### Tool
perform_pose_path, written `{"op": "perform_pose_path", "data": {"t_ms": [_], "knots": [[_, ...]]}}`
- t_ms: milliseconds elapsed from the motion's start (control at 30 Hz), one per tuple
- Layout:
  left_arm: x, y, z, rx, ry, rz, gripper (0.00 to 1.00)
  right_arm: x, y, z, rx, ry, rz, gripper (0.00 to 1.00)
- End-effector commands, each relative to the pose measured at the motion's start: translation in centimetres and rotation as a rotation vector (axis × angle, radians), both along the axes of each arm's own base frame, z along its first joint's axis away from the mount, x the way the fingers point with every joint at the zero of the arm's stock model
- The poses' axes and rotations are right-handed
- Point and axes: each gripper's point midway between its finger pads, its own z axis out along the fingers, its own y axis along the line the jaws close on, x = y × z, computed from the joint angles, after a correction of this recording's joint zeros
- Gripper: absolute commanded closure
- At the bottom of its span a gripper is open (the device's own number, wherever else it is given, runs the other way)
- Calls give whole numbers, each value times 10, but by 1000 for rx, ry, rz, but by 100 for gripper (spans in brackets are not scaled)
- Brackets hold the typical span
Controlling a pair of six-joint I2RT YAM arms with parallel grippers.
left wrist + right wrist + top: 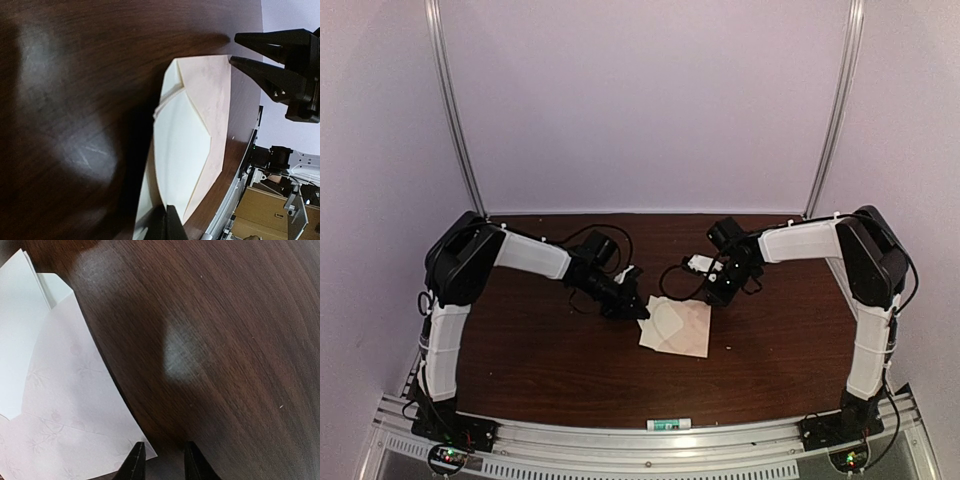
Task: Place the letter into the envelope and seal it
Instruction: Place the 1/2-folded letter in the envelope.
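Envelope [678,328] lies flat mid-table [540,350], letter [17,325] edge showing at its open end. Left gripper [628,308] clenched at its left edge; can't tell if it pinches paper. Right gripper [164,466] part open at the far-right corner, empty.

Left claw [167,224] pinched shut, right claw [164,460] slightly parted, left arm [525,253] and right arm [800,240] bent inward
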Motion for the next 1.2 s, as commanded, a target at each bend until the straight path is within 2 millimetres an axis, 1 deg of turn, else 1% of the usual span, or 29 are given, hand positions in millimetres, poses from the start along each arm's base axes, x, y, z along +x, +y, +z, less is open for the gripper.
{"op": "perform_pose_path", "data": {"t_ms": [0,133,267,400,633,700,800,867,900,967,1000,1100,1167], "knots": [[13,-11,11,-46,-60,31,100,-17,-17,-29,-71,83,-19,72],[21,-16,13,-66,-76,49,100,-19,-17,-29,-67,90,-23,72],[23,-19,11,-77,-70,52,100,-20,-18,-30,-66,93,-25,72],[22,-26,6,-85,-40,20,100,-19,-17,-29,-62,89,-25,72],[17,-28,-3,-58,-20,-35,100,-17,-16,-31,-64,84,-26,72],[15,-27,-3,-50,-22,-46,100,-16,-19,-32,-80,78,-31,72],[14,-21,6,-38,-45,-51,100,-15,-26,-30,-105,60,-41,72],[13,-18,11,-34,-55,-47,100,-14,-28,-23,-104,41,-40,71],[12,-17,11,-31,-56,-46,100,-15,-24,-18,-86,44,-26,69],[12,-16,9,-30,-52,-40,100,-22,-14,-2,-25,46,30,64],[12,-16,9,-33,-51,-32,100,-25,-8,12,15,30,63,61],[14,-17,10,-39,-49,-15,100,-42,3,35,108,33,142,54],[16,-18,14,-43,-60,-2,100,-55,7,42,142,48,179,50]]}}
